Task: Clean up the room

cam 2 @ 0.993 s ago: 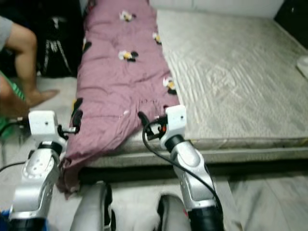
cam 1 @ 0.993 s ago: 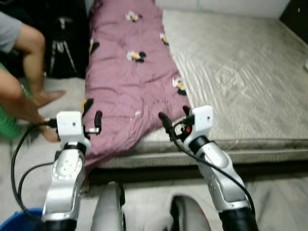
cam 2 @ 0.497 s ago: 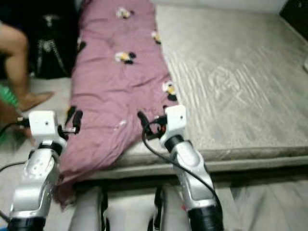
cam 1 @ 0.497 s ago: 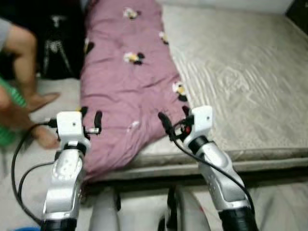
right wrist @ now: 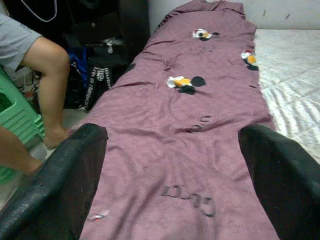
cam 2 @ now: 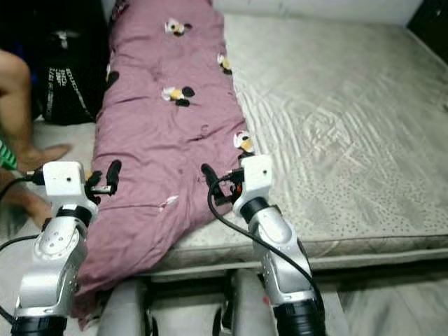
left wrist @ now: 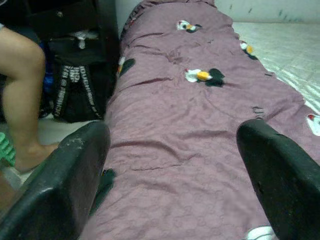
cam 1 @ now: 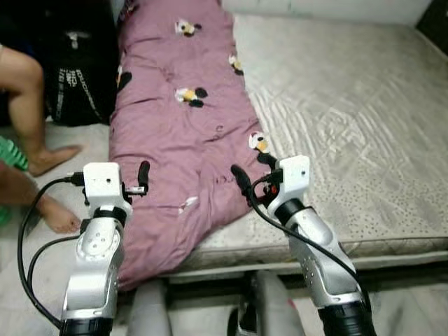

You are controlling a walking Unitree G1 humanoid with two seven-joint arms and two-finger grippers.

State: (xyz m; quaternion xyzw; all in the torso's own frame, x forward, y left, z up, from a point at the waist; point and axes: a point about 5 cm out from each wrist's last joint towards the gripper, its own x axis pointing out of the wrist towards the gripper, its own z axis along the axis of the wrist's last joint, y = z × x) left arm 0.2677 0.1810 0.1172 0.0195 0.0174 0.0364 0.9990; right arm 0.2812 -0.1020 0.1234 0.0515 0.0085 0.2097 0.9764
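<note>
1. Two grippers are hovering over the near end of the purple quilt (cam 1: 185,133); the left gripper (cam 1: 133,176) and right gripper (cam 1: 252,175) are both spread wide, holding nothing.
2. Lengthwise, the quilt is lying along the bare mattress (cam 1: 350,119) and drooping off its near left edge.
3. Beside the bed, a person's legs (cam 1: 31,112) are resting near a black bag (cam 1: 77,70).

A long mauve quilt with small cartoon prints (cam 1: 185,133) lies along the left side of the wide grey mattress (cam 1: 350,119), its near end hanging over the front edge. Left of the bed a black backpack (cam 1: 73,77) stands on the floor, with a person's bare legs (cam 1: 31,119) in front of it. The 2 grippers, left gripper (cam 1: 133,176) and right gripper (cam 1: 253,175), hang over the quilt's near end.
</note>
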